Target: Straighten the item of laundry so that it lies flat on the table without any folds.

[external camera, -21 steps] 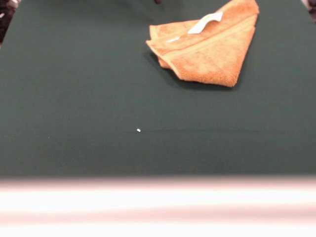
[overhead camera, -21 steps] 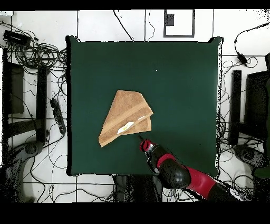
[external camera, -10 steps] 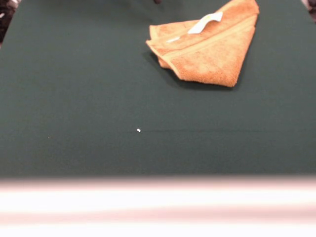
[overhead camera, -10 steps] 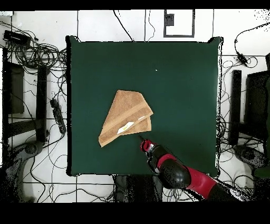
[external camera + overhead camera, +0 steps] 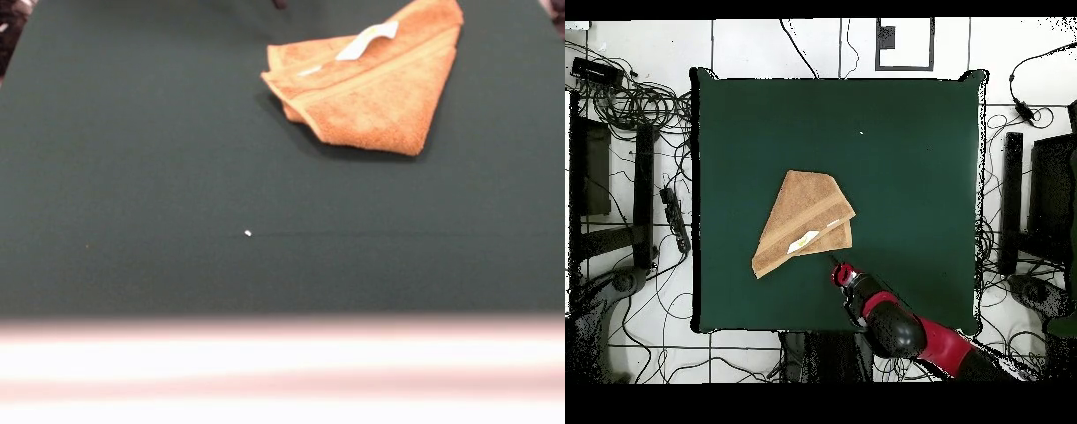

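Observation:
The item of laundry (image 5: 371, 84) is an orange-tan towel folded into a rough triangle, layers stacked, with a white label (image 5: 366, 41) on top. In the overhead view the item of laundry (image 5: 803, 223) lies left of the middle of the green table (image 5: 905, 170). The gripper (image 5: 835, 264) sits just off the towel's lower right corner, apart from it; its red and black arm (image 5: 900, 330) comes in from the bottom. In the front view only a dark tip of the gripper (image 5: 280, 3) shows at the top edge.
A tiny white speck (image 5: 247, 233) lies on the cloth. The table's pale front edge (image 5: 282, 362) runs across the bottom of the front view. Cables (image 5: 635, 110) and dark stands (image 5: 1010, 200) ring the table on the floor.
The arm's elbow has shifted slightly; the gripper and the towel stay where they were.

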{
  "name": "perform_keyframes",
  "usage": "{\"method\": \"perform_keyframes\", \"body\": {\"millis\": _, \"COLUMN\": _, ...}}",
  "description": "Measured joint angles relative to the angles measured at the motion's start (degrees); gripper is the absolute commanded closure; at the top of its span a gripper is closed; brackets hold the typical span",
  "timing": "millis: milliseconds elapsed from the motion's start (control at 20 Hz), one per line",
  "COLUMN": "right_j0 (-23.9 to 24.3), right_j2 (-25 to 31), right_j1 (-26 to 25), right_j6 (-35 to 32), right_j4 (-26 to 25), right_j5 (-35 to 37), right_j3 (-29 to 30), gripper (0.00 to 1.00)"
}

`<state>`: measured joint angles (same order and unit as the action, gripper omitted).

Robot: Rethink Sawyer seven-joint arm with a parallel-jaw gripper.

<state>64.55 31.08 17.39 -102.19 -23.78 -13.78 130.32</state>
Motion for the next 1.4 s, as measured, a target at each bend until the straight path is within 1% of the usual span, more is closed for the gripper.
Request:
{"method": "perform_keyframes", "body": {"millis": 500, "right_j0": -2.13, "right_j2": -0.41, "right_j1": -2.65, "right_j6": 0.0, "right_j4": 0.02, "right_j5": -5.11, "right_j3": -0.01, "gripper": 0.0}}
{"method": "perform_keyframes", "body": {"millis": 900, "right_j0": -5.39, "right_j2": -1.07, "right_j1": -4.98, "right_j6": 0.0, "right_j4": 0.05, "right_j5": -8.39, "right_j3": -0.02, "gripper": 0.0}}
{"method": "perform_keyframes", "body": {"millis": 1000, "right_j0": -6.82, "right_j2": -1.16, "right_j1": -5.85, "right_j6": 0.0, "right_j4": 0.04, "right_j5": -9.59, "right_j3": -0.02, "gripper": 0.0}}
{"method": "perform_keyframes", "body": {"millis": 1400, "right_j0": -10.05, "right_j2": -1.42, "right_j1": -7.03, "right_j6": 0.0, "right_j4": 0.07, "right_j5": -12.29, "right_j3": -0.05, "gripper": 0.0}}
